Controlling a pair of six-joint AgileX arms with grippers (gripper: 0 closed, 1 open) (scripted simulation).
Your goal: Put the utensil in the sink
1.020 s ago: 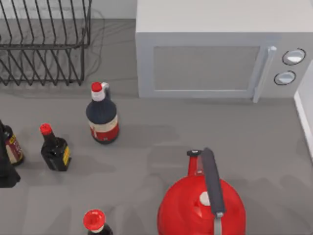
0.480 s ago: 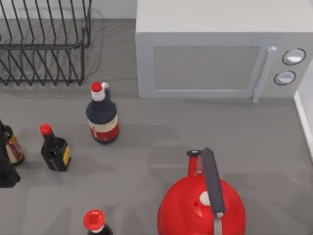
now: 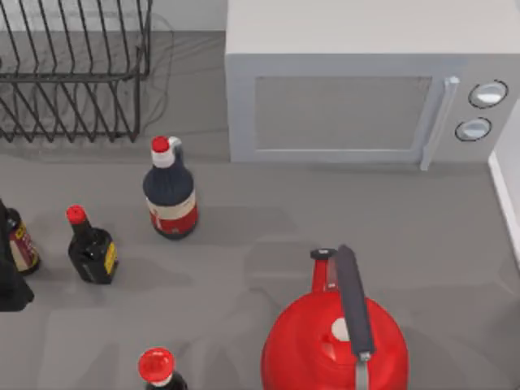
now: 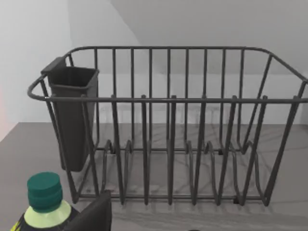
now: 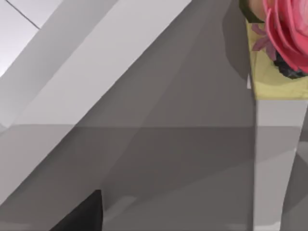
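The utensil and the sink are out of view. A dark part of my left arm point(image 3: 10, 284) sits at the table's left edge, beside a small dark bottle point(image 3: 19, 244). In the left wrist view, a dark piece of my left gripper point(image 4: 94, 216) shows low down, facing a black wire dish rack point(image 4: 168, 144) with a dark cutlery cup point(image 4: 72, 120) hung on its end. A dark piece of my right gripper point(image 5: 82, 216) shows over a grey surface near white walls.
A grey microwave point(image 3: 357, 89) stands at the back right and the dish rack point(image 3: 73, 73) at the back left. A red kettle point(image 3: 333, 345) is at the front. Red-capped dark bottles point(image 3: 171, 191) point(image 3: 91, 244) point(image 3: 158, 367) stand left of middle. A green-capped bottle point(image 4: 44, 192) is close to my left gripper. A pink flower point(image 5: 288, 29) is nearby.
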